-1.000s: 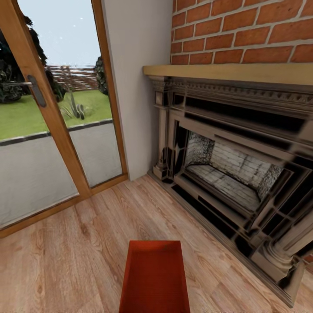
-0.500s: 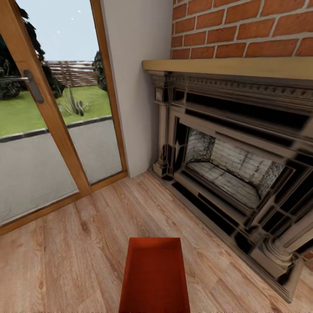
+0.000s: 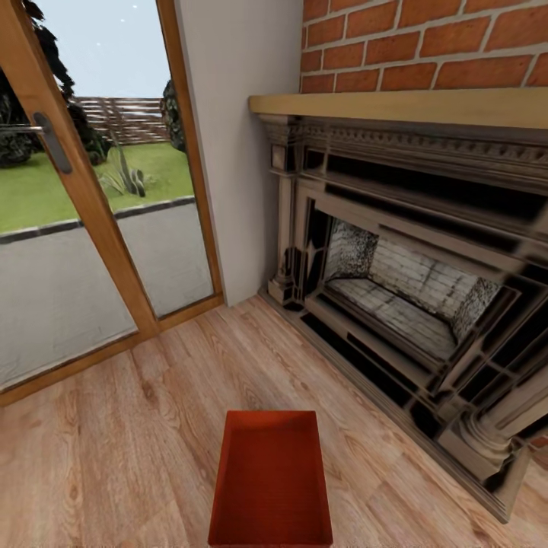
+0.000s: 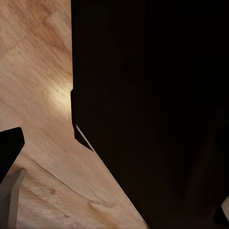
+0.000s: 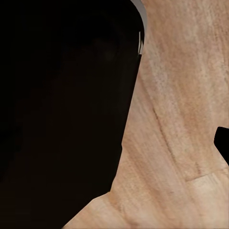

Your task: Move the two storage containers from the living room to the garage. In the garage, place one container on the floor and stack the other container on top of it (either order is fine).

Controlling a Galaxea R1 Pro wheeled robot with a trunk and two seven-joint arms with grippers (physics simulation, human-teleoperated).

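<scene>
Living room, wood plank floor between glass door and dark fireplace: orange-red storage container low at centre frame, apparently awaiting pickup. Left and right gripper openings impossible to judge; nothing visibly held.

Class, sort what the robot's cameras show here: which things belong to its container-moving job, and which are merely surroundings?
Belongs to the job:
- storage container, orange-red, standing on the wood floor

Just surroundings:
- fireplace
- brick wall above the mantel
- glass door showing the garden
</scene>
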